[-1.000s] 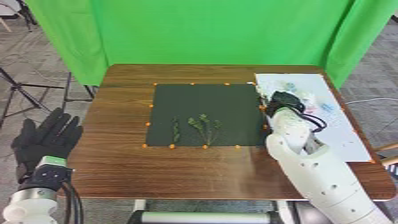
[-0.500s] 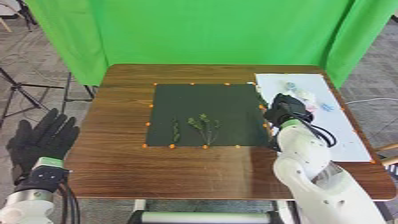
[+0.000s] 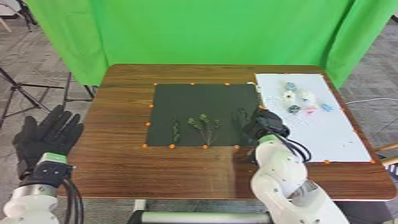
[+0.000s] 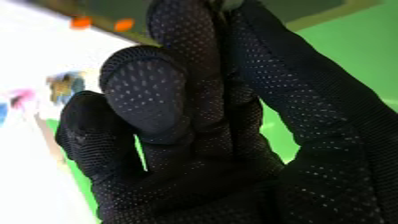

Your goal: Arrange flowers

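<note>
"Green curtain (image 3: pixel 204 35) hanging at the back, brown wooden table (image 3: pixel 111 170) in front of it. What comes first on the left?"

"A black tripod (image 3: pixel 19 86) standing on the grey carpet (image 3: pixel 18 55). Nearer, just beside the table's left edge, is the left hand (image 3: pixel 43 142)."

"How are its fingers?"

"Straight and a little spread, wide open, with nothing in their grasp."

"And on the table?"

"A dark mat (image 3: pixel 191 100) with orange markers (image 3: pixel 172 146) along its edges. Toward its near side lies a slim green stem (image 3: pixel 175 132), and just to the right of that a branching green sprig (image 3: pixel 204 120), its leafy tops pointing away from the robot."

"Then the right hand (image 3: pixel 266 122)?"

"Yes, over the mat's right edge. The fingers are partly curled, the thumb (image 4: pixel 298 75) closed in toward them, and they pinch a leafy green stem (image 3: pixel 242 117) that slants over the mat."

"Last, the far right?"

"A white board (image 3: pixel 329 135). On its far half the flower heads sit close together: a pale blue flower (image 3: pixel 290 85), a white flower (image 3: pixel 289 95), a dark blue flower (image 3: pixel 294 108), a pink flower (image 3: pixel 310 108) and, rightmost, a light blue flower (image 3: pixel 327 107)."
</note>
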Robot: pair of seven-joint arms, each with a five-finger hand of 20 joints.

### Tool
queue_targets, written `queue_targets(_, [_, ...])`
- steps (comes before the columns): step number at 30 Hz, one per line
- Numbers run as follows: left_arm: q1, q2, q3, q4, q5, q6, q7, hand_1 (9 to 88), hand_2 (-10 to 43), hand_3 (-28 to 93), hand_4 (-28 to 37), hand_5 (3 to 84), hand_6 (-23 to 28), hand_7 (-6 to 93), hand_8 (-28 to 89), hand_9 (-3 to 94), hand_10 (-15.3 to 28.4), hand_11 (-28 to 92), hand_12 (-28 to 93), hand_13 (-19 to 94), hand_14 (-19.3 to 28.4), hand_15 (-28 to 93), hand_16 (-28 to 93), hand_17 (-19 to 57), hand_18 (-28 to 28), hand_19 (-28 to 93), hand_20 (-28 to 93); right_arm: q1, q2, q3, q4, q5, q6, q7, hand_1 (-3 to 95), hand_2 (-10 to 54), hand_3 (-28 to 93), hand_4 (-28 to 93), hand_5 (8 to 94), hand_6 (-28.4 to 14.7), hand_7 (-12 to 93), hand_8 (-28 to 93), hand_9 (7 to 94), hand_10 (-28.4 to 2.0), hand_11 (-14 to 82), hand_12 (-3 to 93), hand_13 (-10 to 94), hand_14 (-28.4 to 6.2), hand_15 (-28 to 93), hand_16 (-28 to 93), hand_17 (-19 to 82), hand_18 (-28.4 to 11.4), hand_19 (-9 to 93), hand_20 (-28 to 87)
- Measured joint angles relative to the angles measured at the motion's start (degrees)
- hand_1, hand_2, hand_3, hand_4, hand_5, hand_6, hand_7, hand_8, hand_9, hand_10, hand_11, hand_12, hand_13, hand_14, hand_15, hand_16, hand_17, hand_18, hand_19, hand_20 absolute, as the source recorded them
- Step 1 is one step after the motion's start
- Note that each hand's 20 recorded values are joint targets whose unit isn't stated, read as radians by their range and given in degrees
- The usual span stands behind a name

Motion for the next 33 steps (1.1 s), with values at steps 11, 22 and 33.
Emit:
queue_targets(11, [-0.13, 0.00, -0.90, 0.14, 0.00, 0.03, 0.02, 26.3, 17.4, 73, -28.3, 41.4, 6.7, 19.5, -12, 37.0, 14.0, 25, 10, 27, 14.1, 40, -11, -3.4, 11.4, 36, 8, -0.44, -1.84, -1.44, 1.46, -1.16, -2.36, 0.05, 40.2, -9.5, 71, -14, 69.9, -5.1, 41, 20, 83.4, -16.0, 35.7, 29.1, 84, -8.0, 58, 33, 55, -23.4, 93, 46])
queue_targets(22, [0.19, 0.04, -1.72, 0.10, -0.07, 0.46, 0.59, 26.4, 17.3, 73, -28.3, 41.4, 6.7, 19.4, -12, 36.5, 13.9, 25, 10, 27, 14.1, 41, -11, -3.4, 11.5, 36, 8, -0.60, -2.25, -0.87, -0.38, 1.59, -5.08, 0.10, 30.2, -9.5, 71, -17, 69.6, -7.6, 38, -9, 81.8, -16.6, 35.7, 28.9, 83, -8.8, 60, 32, 53, -23.5, 93, 46])
queue_targets(33, [0.17, 0.04, -1.39, 0.13, -0.02, 0.46, 0.37, 26.4, 17.3, 73, -28.3, 41.3, 6.7, 19.6, -12, 36.4, 13.8, 25, 10, 27, 14.2, 41, -11, -3.4, 11.5, 36, 8, -0.78, -2.25, 0.15, -1.19, 3.17, -6.25, -0.06, 29.1, -9.5, 70, -17, 68.1, -8.0, 34, -8, 80.4, -17.4, 34.4, 28.5, 81, -9.6, 60, 31, 52, -23.8, 93, 45])
